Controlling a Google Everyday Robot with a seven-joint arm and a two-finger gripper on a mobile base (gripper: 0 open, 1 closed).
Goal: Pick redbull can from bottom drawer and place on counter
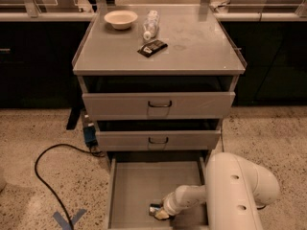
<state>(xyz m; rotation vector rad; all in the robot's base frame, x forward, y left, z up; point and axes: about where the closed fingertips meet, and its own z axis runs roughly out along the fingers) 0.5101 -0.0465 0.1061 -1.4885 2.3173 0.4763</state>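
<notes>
Bottom drawer (129,190) open; gripper (161,214) inside near front, at redbull can (154,208).

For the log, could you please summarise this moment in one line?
claw: in bottom drawer, at redbull can | counter: no can yet

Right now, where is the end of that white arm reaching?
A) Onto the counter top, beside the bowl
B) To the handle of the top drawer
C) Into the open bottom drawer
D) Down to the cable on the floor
C: the gripper is down inside the open bottom drawer, near its front edge and right beside the redbull can lying on the drawer floor.
</notes>
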